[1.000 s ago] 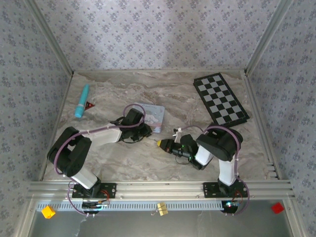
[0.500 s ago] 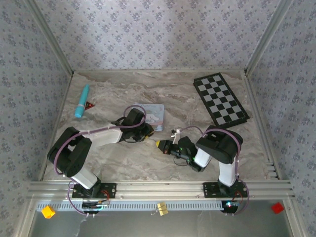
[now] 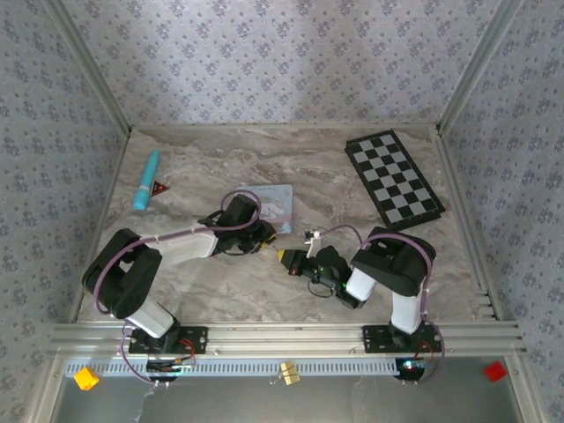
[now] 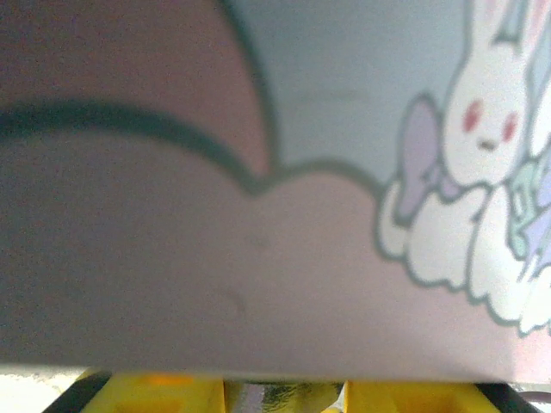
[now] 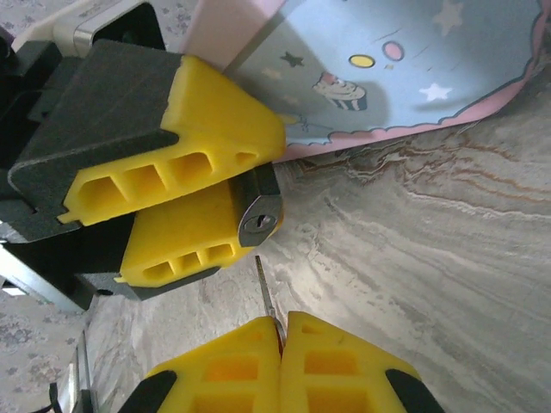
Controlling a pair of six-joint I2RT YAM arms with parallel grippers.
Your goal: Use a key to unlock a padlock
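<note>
Closing in on the lock: the right gripper [image 5: 280, 332], its yellow fingers pressed together on a thin silvery key [image 5: 265, 289], has edged leftward over the marbled table [image 5: 430, 258] in the past second; the key's tip now points just short of the keyhole of the tiny black padlock [image 5: 259, 212], pinched by the left gripper [image 5: 255, 182] beside the pale blue cartoon-printed tin [image 5: 413, 77]; insertion looks near, provided blade and keyhole line up.

Robot test enclosure, wallpapered panels [image 3: 282, 62], aluminium frame rails [image 3: 282, 335], marble-print tabletop [image 3: 247, 295].
</note>
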